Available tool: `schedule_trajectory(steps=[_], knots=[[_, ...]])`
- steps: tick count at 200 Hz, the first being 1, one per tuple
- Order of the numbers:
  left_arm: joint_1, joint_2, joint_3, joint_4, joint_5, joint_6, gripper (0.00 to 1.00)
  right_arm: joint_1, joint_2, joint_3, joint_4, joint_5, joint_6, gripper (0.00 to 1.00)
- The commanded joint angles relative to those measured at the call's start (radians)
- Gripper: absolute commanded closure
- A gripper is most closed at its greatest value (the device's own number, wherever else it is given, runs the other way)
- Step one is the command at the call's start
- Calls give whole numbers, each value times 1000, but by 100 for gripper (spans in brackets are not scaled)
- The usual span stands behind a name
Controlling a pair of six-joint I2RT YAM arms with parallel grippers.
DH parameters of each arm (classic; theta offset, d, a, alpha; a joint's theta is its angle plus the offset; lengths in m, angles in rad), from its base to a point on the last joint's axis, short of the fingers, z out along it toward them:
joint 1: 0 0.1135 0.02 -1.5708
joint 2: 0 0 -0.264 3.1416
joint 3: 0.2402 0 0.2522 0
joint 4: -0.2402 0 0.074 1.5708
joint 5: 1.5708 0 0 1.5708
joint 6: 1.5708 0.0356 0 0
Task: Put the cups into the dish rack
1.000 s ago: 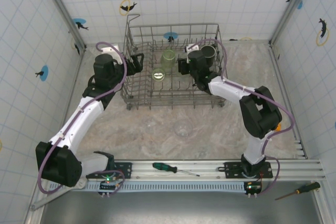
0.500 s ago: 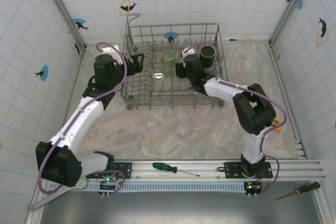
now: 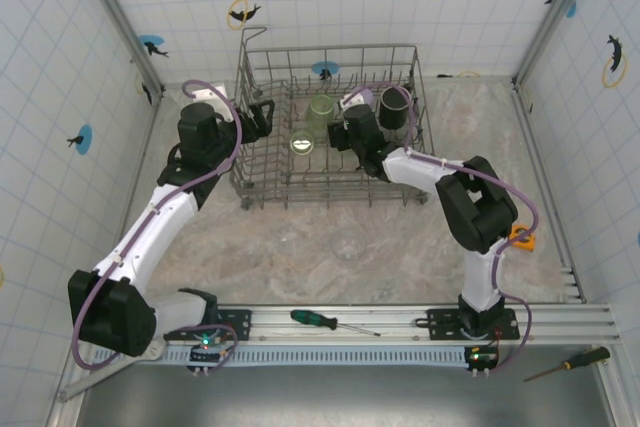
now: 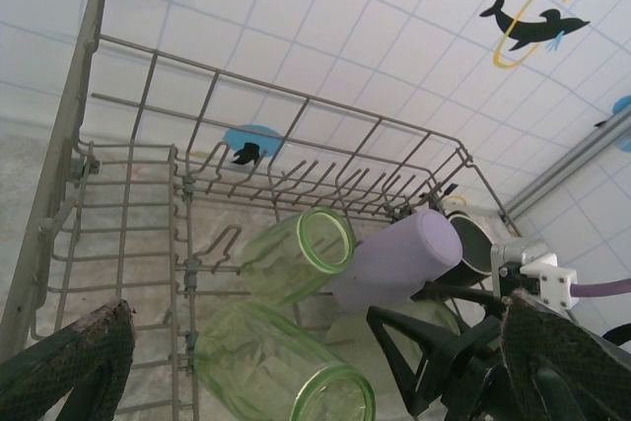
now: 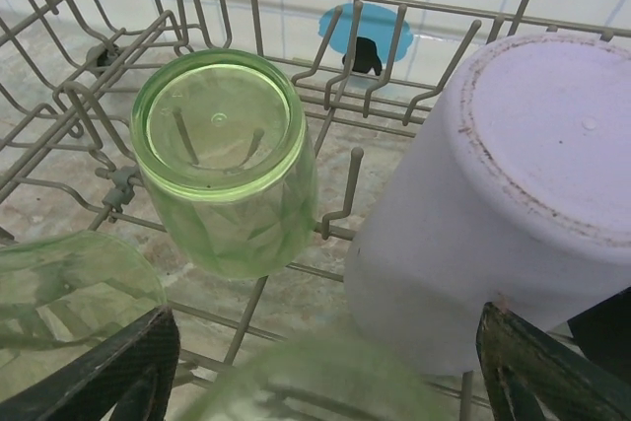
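Nearest us, on the rail (image 3: pixel 400 315) by the arm bases, we see a green-handled screwdriver (image 3: pixel 333 321), with a black-handled screwdriver (image 3: pixel 570 361) off to the right. Farther out, a clear cup (image 3: pixel 348 244) sits alone on the table (image 3: pixel 250 247), apart from the dish rack (image 3: pixel 310 185) beyond it. At the rack's left wall hangs the left gripper (image 3: pixel 266 119), its fingers (image 4: pixel 69 362) spread wide with nothing held between them. Inside the rack, right of centre, the right gripper (image 5: pixel 320 367) also has its fingers (image 5: pixel 118 372) standing well apart, clamping nothing; the lilac cup (image 5: pixel 493 204) lies just beside one finger, and we cannot tell whether they touch. That cup leans on the tines with its base toward the right wrist camera. Left of it a green cup (image 5: pixel 227 165) tilts the same way, and nearer, a second green cup (image 4: pixel 286 372) lies on its side. Near the rack's far right corner sits a black mug (image 3: pixel 395 105)
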Motion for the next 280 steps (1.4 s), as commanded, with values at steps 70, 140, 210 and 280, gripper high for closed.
schedule_trajectory(steps=[70, 140, 210, 280], knots=[[5, -21, -8, 21, 1, 3, 3, 42, -9, 47, -24, 64, -28, 6], [7, -9, -8, 23, -14, 0, 2, 43, -121, 53, -120, 100, 15, 0], [16, 6, -8, 16, -14, -12, 2, 42, -352, -45, -246, 30, 126, 0], [-35, -59, -8, -32, -163, 24, 2, 29, -615, -220, -405, -41, 244, 0]])
